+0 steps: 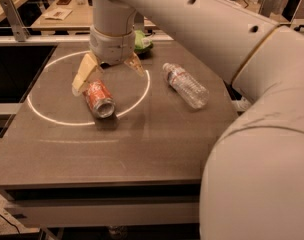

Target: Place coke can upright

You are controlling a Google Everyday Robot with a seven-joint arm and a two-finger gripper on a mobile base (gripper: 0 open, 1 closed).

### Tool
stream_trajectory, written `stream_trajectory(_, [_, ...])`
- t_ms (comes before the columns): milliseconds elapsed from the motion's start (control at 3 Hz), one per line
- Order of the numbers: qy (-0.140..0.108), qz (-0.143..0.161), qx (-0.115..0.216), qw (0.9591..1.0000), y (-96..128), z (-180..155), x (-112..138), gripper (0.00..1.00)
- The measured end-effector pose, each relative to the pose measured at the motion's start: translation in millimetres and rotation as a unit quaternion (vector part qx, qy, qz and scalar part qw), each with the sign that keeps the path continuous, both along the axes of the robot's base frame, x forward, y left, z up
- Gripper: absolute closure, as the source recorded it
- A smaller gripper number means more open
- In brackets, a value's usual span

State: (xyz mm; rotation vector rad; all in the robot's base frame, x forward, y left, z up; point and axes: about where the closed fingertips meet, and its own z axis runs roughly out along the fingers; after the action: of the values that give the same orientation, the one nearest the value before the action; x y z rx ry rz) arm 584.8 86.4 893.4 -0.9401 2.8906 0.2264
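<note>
The coke can [98,98] is red with a silver end and lies on its side inside the white circle on the dark table, its end facing the front. My gripper [110,76] hangs just above and behind the can, with its two tan fingers spread wide apart. The left finger [83,75] is at the can's far end, the right finger [137,64] is off to the right. The gripper is open and holds nothing.
A clear plastic water bottle [185,84] lies on its side to the right of the circle. A green snack bag [142,41] sits behind the gripper, partly hidden. The white circle line [52,118] marks the table. My arm fills the right side of the view.
</note>
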Motion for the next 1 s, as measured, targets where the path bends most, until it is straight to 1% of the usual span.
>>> stream_trajectory(333, [0.01, -0.003, 0.005, 0.9999, 18.1, -5.6, 8.7, 0.0])
stream_trajectory(667, [0.017, -0.001, 0.0, 0.9999, 36.2, -17.5, 18.0, 0.0])
stream_trajectory(1000, [0.024, 0.004, -0.006, 0.9997, 49.1, -32.7, 24.3, 0.0])
